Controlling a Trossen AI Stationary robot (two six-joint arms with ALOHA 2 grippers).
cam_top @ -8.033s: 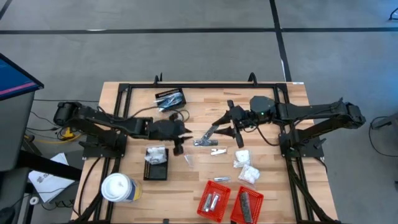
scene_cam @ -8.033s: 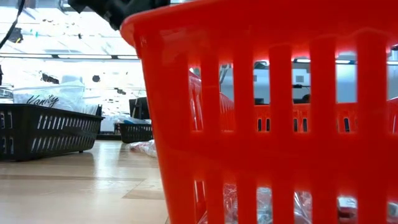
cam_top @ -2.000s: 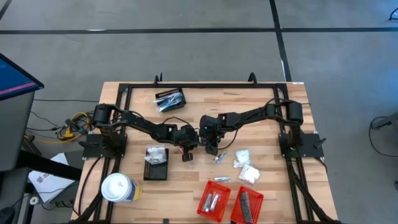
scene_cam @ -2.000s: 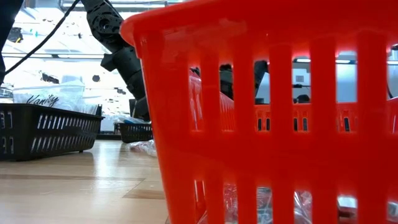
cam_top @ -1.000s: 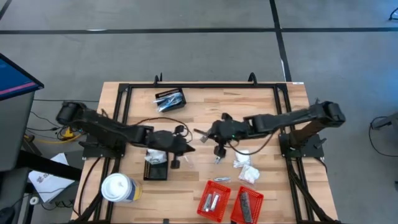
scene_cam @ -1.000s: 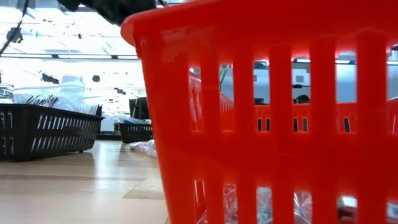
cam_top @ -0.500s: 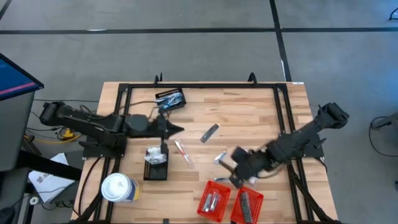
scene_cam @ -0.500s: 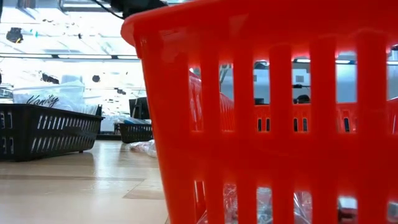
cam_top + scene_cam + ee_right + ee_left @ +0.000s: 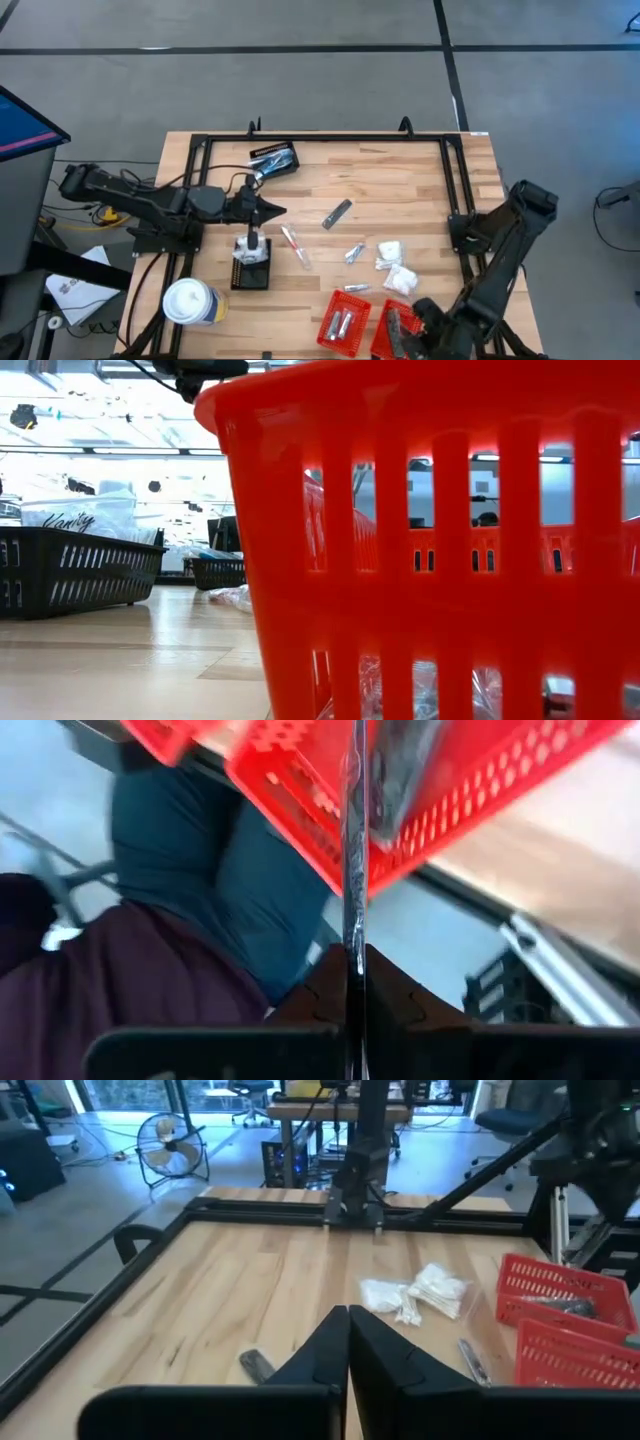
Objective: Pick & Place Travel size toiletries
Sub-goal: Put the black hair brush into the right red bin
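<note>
While shut, right pincer (image 9: 408, 340) beside red basket (image 9: 398, 322)

Two red slotted baskets (image 9: 343, 322) sit side by side at the table's (image 9: 400, 180) near edge. A white lidded cup (image 9: 188, 301) stands at the near-left corner.

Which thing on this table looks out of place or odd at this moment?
The right hand hangs at the table's near edge, beside the two red slotted plastic baskets, shut on a thin silvery strip. Several small toiletries lie scattered mid-table.
</note>
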